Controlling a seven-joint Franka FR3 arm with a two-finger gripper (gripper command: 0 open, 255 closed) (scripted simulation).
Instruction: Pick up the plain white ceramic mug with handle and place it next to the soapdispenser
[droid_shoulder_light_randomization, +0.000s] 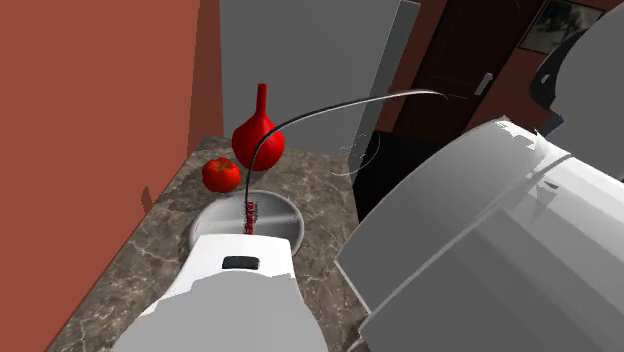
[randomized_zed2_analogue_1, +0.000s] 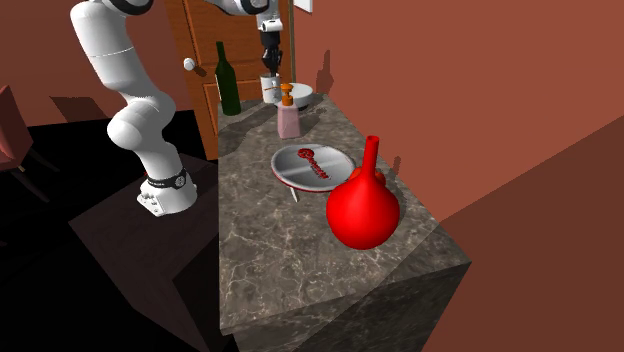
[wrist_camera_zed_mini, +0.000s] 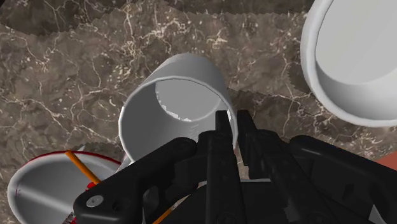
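The white mug (wrist_camera_zed_mini: 178, 102) stands on the dark marble counter (wrist_camera_zed_mini: 76, 70), its opening facing the wrist camera. My gripper (wrist_camera_zed_mini: 232, 130) is shut on the mug's rim, one finger inside the wall and one outside. In the second exterior view the gripper (randomized_zed2_analogue_1: 270, 62) hangs at the counter's far end, just behind the pink soap dispenser (randomized_zed2_analogue_1: 289, 115) with its orange pump. A round red-rimmed thing beside the mug is the grey plate from above. I cannot tell whether the mug is off the surface.
A white bowl (wrist_camera_zed_mini: 356, 63) sits close to the mug on the other side. A dark green bottle (randomized_zed2_analogue_1: 228, 80), a grey plate (randomized_zed2_analogue_1: 312, 165), a red vase (randomized_zed2_analogue_1: 362, 210) and a tomato (droid_shoulder_light_randomization: 221, 174) share the counter. A red-brown wall runs along it.
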